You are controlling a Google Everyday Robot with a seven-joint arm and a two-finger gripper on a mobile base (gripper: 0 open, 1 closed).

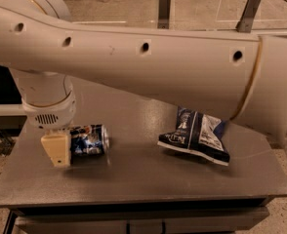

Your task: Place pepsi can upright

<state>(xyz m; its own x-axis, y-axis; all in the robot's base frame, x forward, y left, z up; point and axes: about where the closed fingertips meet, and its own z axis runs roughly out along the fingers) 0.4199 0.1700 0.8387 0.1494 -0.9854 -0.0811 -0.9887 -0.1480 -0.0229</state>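
Observation:
The pepsi can is dark blue with red and white marks and lies on its side on the left part of the grey table. Its silver end faces right. My gripper hangs down from the white wrist at the can's left end, right against it and partly covering it. The big white arm crosses the whole upper view.
A dark blue and white chip bag lies right of centre on the table. The table's front edge runs along the bottom of the view, and its left edge is close to the gripper. Metal posts stand at the back.

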